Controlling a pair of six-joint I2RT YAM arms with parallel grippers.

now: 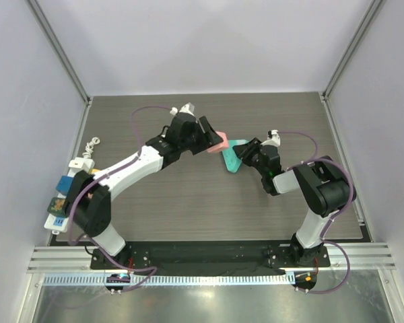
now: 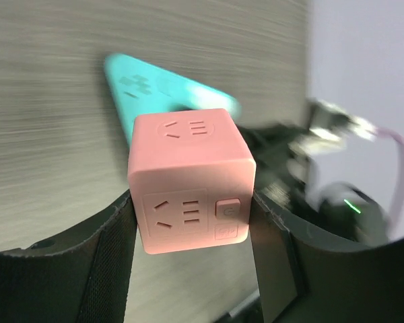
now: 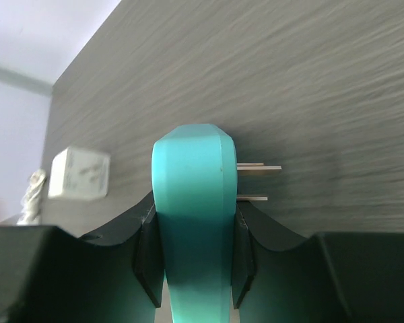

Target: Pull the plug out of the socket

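Pink socket cube, teal plug, grey wood-grain table.

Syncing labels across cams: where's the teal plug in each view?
Top external: teal plug at mid-table, held by the right gripper, just right of the pink socket cube.
Left wrist: upper middle, blurred, behind the cube.
Right wrist: bottom centre, clamped in that gripper, bare prongs pointing right.
Shared landmark: the dark wood-grain tabletop, visible in all three.
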